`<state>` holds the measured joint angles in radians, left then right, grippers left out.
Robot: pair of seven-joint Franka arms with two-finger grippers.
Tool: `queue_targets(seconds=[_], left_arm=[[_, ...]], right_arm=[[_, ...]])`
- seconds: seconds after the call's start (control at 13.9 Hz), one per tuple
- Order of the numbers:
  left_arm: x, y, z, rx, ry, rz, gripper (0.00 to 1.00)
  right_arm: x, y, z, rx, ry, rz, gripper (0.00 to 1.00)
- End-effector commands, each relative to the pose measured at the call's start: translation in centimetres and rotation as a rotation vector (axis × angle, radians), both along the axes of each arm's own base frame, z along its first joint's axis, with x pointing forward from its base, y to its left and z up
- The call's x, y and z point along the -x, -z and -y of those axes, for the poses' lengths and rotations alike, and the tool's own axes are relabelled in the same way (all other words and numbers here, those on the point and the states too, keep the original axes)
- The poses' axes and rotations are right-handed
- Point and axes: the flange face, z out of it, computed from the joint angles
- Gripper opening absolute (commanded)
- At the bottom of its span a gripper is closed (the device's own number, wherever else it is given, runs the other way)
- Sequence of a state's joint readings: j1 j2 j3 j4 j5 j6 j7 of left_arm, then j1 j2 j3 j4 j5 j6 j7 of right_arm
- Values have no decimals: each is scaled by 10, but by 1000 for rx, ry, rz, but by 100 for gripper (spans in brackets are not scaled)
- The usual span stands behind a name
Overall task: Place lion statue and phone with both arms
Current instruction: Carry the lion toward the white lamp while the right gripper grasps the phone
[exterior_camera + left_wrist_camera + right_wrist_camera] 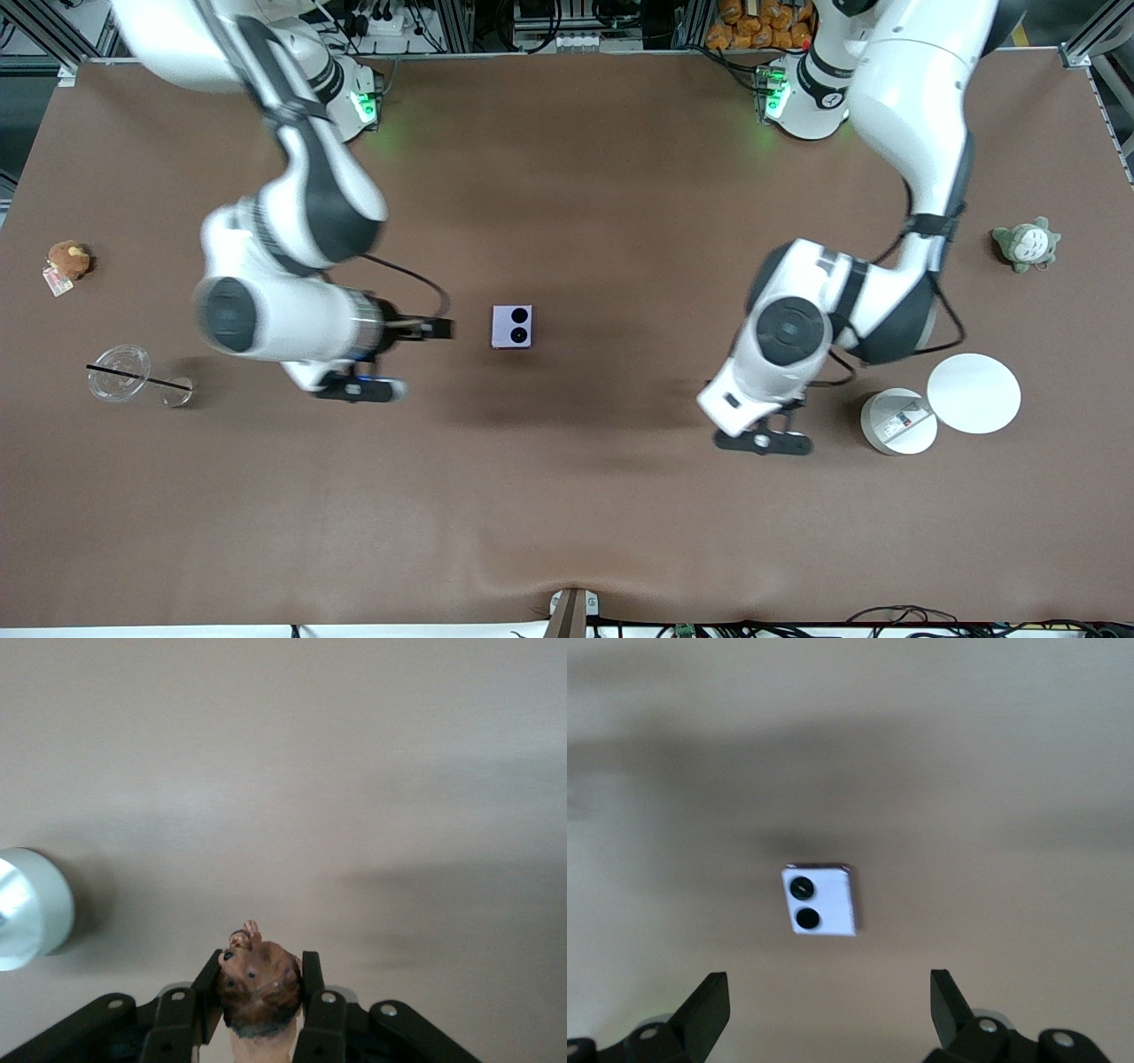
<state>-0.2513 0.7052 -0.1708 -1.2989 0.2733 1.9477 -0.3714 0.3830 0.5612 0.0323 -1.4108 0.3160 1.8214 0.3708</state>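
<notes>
Only my left wrist view shows my left gripper (261, 992) clamped on the lion statue (259, 985). My right gripper (828, 1003) hangs spread beside the phone (512, 326) lying mid-table.

The phone (512, 326) is lying mid-table. The right gripper (824, 1010) is hanging over the table beside it, toward the right arm's end, fingers spread. The left gripper (259, 1005) is hovering beside the round container (897, 421) (its lid (973, 392) touching it), pinching the lion statue (260, 988).
</notes>
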Motion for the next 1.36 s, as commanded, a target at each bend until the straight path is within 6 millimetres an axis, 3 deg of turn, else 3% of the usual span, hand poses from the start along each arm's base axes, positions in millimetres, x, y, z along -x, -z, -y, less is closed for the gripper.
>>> queue_targets(seconds=[0.0,0.07,0.36,0.57,0.72,0.93,1.29], left_arm=[[-6,7,-49,-8,26,-50,0],[-13,14,-76,-8,18,-63,0],[-21,52,-131,9,8,-77,0],[-29,71,-164,35,62,-41,0],[-31,78,-167,42,71,-30,0],[-31,84,-164,52,69,-33,0],[-31,105,-163,83,66,-41,0]], right_arm=[[3,48,-32,20,-6,16,100],[8,61,-44,44,-35,28,100],[36,130,-54,86,-51,64,100],[59,153,-73,97,-81,63,100],[72,163,-88,119,-82,52,100],[80,177,-82,161,-109,51,100],[82,183,-86,163,-71,68,100]])
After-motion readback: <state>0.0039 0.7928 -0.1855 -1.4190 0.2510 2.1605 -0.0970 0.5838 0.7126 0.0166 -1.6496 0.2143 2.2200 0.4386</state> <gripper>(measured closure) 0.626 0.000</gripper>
